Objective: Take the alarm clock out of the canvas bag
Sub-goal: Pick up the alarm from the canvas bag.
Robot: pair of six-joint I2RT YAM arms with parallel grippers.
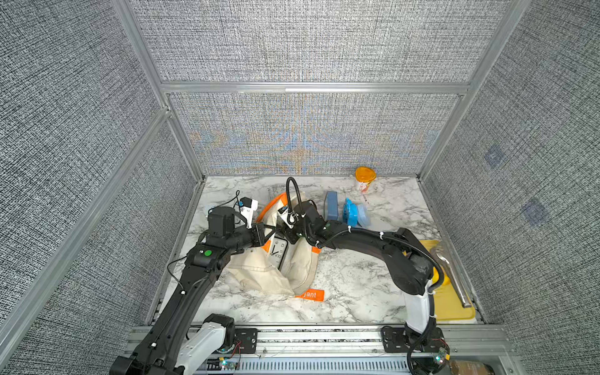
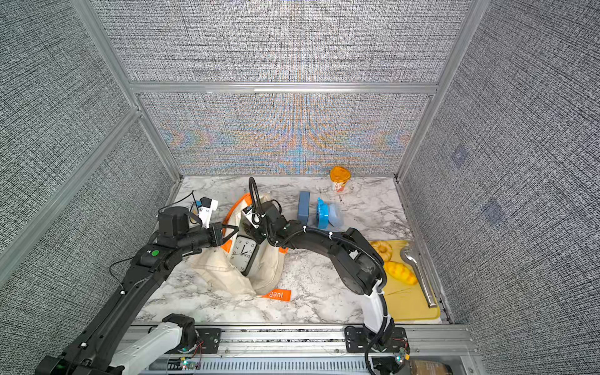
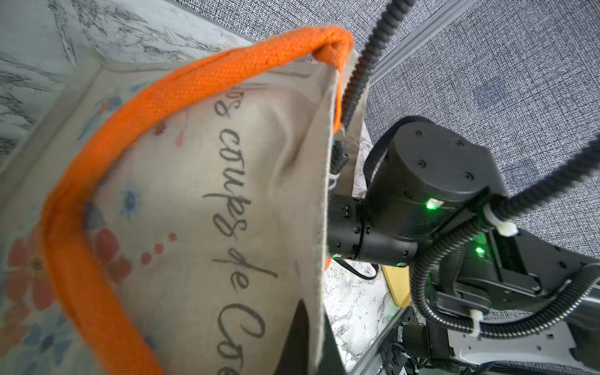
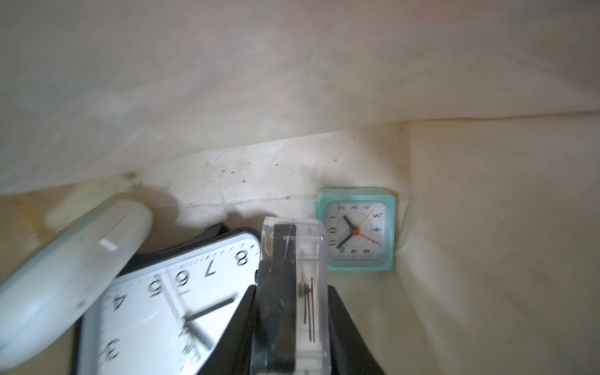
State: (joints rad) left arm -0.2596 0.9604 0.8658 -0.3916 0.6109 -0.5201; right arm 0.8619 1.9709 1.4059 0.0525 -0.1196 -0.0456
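You've got left arm (image 2: 136, 276) stretched forward, left gripper (image 2: 234, 231) pinched tight; right arm (image 2: 318, 242) arched across, wrist pitched down, right gripper (image 4: 290, 292) clamped (jaws part-width).

Quick count: one bag (image 1: 259, 276) holding a white clock (image 4: 168, 308), a clear clock (image 4: 305, 259) and a teal clock (image 4: 355, 229), so three. Also one cup (image 1: 365, 178) and one board (image 1: 454, 302).

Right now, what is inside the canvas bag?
Black-framed clock, mint alarm clock, clear-cased clock in the right gripper, pale rounded object. The canvas bag hides the rest.
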